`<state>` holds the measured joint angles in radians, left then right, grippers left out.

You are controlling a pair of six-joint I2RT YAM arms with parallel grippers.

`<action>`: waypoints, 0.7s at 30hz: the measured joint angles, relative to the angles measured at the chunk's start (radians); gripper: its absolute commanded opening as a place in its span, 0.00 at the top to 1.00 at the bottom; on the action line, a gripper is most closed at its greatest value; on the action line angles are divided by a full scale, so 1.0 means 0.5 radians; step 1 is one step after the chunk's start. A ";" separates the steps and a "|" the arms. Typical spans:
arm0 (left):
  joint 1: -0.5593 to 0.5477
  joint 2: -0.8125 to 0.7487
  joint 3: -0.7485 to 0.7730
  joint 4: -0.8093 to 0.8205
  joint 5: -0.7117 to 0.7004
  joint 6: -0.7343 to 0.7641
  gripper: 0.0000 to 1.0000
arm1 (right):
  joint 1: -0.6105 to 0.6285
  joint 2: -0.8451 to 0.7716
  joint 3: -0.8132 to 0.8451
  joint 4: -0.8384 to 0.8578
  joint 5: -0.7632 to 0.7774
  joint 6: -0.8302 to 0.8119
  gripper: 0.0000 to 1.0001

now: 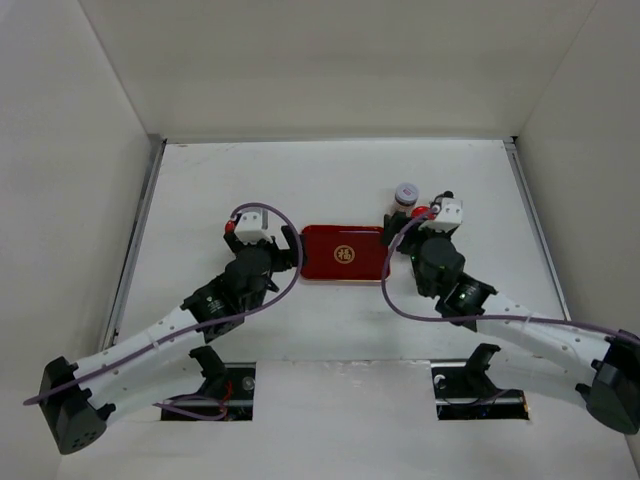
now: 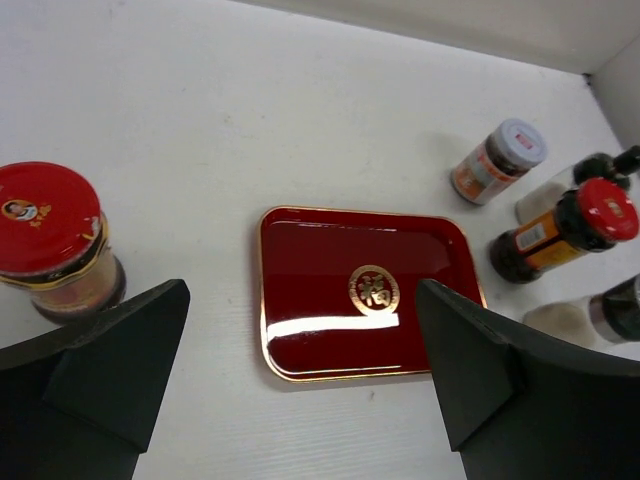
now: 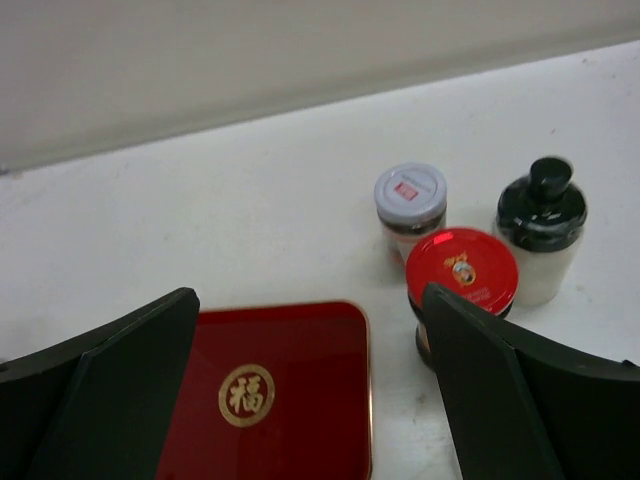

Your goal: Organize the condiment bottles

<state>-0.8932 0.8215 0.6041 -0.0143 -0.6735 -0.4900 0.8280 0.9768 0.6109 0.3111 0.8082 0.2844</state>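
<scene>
- Step: the very start. The red tray [image 1: 340, 253] is bare and no condiment bottle stands on it.
- left gripper [image 2: 302, 295]: jaws spread wide, nothing held, hovering over the tray's left end.
- right gripper [image 3: 310, 293]: jaws released too, empty, over the tray's right end.
- red-capped jar [image 2: 50, 240]: upright just off the tray's left side. It is partly hidden under the arm in the top view.
- red-capped bottle [image 3: 462, 280]: just off the tray's far-right corner, dark body with a yellow label.
- grey-capped bottle [image 3: 410, 205]: beyond that corner, close behind the red-capped one.
- black-capped bottle [image 3: 540, 235]: pale body, further right of the tray, near the other two.
- pale bottle [image 2: 590, 318]: right of the tray's near corner and partly cut off. I can't tell the cap colour.
- Next move, my guess: each arm takes the bottle nearest its own end of the tray. The right-hand cluster is tight, so the fingers must straddle one bottle without tipping its neighbours.
- Surface: plain white table [image 1: 220, 180], matte.
- Room: white walls [image 1: 300, 60] box the table in on three sides.
</scene>
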 measured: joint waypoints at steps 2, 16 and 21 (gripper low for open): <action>0.024 0.018 -0.001 -0.047 -0.023 0.000 0.00 | 0.029 0.065 -0.052 0.021 -0.014 -0.023 0.00; 0.192 0.001 -0.061 0.131 -0.464 0.135 0.49 | -0.135 -0.118 -0.208 0.112 -0.310 0.001 0.82; 0.385 -0.036 -0.123 0.172 -0.526 0.158 0.19 | -0.135 -0.129 -0.208 0.111 -0.355 0.052 0.58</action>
<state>-0.7010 0.8036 0.5426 0.0719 -0.9363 -0.4110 0.7605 0.9123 0.5072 0.3668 0.6308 0.3103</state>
